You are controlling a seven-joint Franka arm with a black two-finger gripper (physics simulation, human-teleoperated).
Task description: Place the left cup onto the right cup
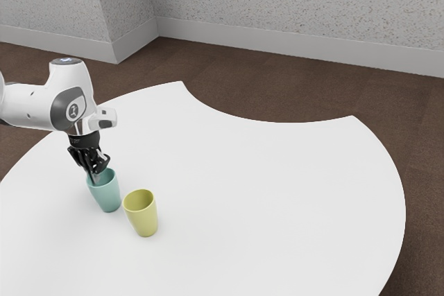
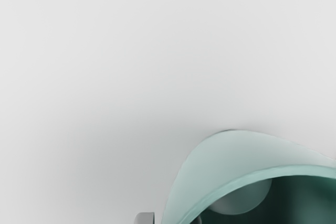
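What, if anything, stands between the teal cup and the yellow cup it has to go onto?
Nothing visible does. The teal cup stands close beside the yellow cup, with only bare table between them, and the yellow cup's open mouth is uncovered. The hand is at the teal cup's rim.

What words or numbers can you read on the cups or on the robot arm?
There are no words or numbers to read.
The teal cup and the yellow-green cup are plain.
The white table has no writing on it.
The arm carries a small round mark: it is a symbol, too small to make out, not letters.
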